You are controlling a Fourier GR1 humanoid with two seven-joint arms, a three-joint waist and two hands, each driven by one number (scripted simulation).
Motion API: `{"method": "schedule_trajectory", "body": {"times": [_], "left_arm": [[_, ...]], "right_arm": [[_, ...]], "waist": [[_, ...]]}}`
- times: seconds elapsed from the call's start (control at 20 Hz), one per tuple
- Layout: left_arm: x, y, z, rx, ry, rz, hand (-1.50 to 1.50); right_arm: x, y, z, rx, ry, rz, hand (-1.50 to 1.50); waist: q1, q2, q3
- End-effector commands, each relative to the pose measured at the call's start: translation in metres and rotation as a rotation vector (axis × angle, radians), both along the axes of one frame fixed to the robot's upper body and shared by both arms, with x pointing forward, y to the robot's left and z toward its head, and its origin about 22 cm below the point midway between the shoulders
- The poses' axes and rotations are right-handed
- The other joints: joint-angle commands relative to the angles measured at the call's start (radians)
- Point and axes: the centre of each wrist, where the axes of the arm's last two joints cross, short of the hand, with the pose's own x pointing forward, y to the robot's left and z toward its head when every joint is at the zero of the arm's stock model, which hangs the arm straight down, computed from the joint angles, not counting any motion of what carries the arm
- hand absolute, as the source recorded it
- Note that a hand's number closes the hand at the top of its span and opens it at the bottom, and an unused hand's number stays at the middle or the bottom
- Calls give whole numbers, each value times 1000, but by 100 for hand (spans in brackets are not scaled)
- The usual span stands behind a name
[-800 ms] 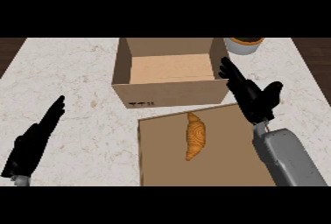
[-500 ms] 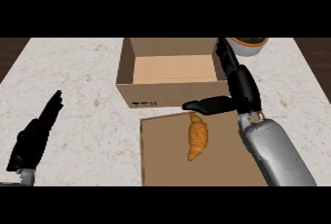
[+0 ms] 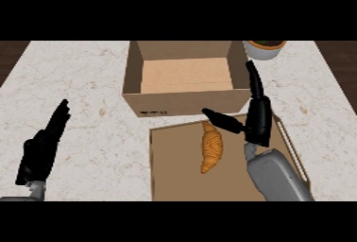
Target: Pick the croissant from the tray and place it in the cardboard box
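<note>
The right hand [image 3: 255, 120] is hovering at the croissant's [image 3: 210, 147] three o'clock — fingers straight, thumb apart — lining up to grasp.

A single head view looks steeply down on the counter [image 3: 83, 94] from above and behind the forearms (which enter at the lower edge). It faces the far edge, close enough that the cardboard box [image 3: 185, 75] and tray [image 3: 174, 189] fill the middle.

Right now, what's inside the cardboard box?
The cardboard box shows only its bare floor. The near wall hides the floor strip behind it. The croissant lies on the tray.
</note>
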Motion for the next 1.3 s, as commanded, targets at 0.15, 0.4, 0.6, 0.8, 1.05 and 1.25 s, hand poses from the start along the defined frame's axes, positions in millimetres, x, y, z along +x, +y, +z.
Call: {"method": "schedule_trajectory", "body": {"times": [0.15, 0.4, 0.6, 0.8, 1.05, 1.25], "left_arm": [[4, 2, -7, 4, -2, 13, 0], [7, -4, -6, 0, 12, 19, 0], [-3, -3, -12, 11, -6, -2, 0], [6, -12, -11, -4, 5, 0, 0], [-4, -13, -13, -19, -13, -13, 0], [4, -9, -15, 5, -10, 3, 0]], "right_arm": [[-13, -15, -17, -396, 212, -15, -150], [-11, -12, 18, -608, 473, 67, -150], [-13, -6, 24, -756, 727, 105, -150], [-36, 46, 47, -811, 856, 177, -150], [-34, 66, 66, -805, 979, 137, -150], [-36, 85, 62, -783, 994, 72, -150]], "waist": [[-10, -4, -3], [-17, -9, -4], [7, -7, -3], [-7, -6, -1], [16, 1, 2], [14, 4, 3]]}}
